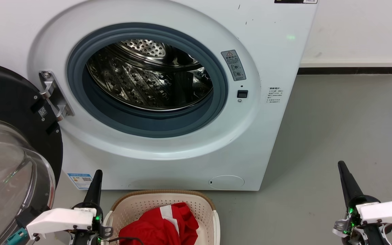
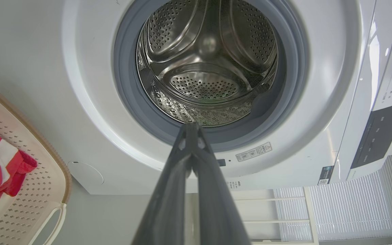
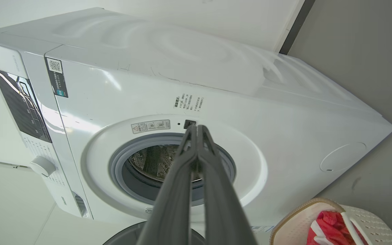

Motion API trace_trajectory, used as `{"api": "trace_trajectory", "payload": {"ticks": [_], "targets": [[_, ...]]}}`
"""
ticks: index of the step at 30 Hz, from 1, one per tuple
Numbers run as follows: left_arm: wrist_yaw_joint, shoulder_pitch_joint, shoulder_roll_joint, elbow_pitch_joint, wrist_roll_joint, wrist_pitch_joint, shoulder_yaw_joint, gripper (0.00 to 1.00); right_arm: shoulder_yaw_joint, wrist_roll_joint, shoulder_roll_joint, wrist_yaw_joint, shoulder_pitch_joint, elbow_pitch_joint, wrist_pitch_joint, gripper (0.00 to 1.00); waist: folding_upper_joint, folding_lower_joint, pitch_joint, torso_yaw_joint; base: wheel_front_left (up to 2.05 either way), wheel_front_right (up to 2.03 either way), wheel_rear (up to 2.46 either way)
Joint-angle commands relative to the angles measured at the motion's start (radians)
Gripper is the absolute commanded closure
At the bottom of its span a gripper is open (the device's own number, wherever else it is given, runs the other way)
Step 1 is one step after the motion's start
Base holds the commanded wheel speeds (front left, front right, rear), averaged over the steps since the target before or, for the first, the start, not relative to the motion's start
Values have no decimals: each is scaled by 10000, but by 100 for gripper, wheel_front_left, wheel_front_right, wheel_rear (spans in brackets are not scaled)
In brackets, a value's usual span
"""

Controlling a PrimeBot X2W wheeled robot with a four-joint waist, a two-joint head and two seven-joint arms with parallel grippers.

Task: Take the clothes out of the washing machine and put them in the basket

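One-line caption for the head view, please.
Washing machine open with empty drum; red clothes in basket; left gripper and right gripper shut, holding nothing.

Glossy steel drum (image 1: 148, 81) (perforated), matt plastic basket (image 1: 202, 207), soft fabric clothes (image 1: 162, 228)

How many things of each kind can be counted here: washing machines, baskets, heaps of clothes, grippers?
Washing machine: 1
Basket: 1
Heap of red clothes: 1, lying in the basket; the pieces within it cannot be told apart
Grippers: 2, the left gripper and the right gripper, both shut and empty
Total: 5
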Motion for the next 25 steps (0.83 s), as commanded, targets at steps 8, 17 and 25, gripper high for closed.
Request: {"api": "trace_trajectory", "payload": {"ticks": [8,17,25], "targets": [[-115,-274,-19,60,-747,195,93,100,-43,811,-50,1,-302,53,193,100,-1,0,17,12,0,0,0],[-186,-367,-37,131,-1437,366,168,100,-73,1544,-50,1,-421,122,363,100,-1,0,36,26,0,0,0],[-254,-461,-51,189,-2021,521,231,100,-95,2171,-49,1,-459,176,505,100,-1,0,53,39,0,0,0]]}}
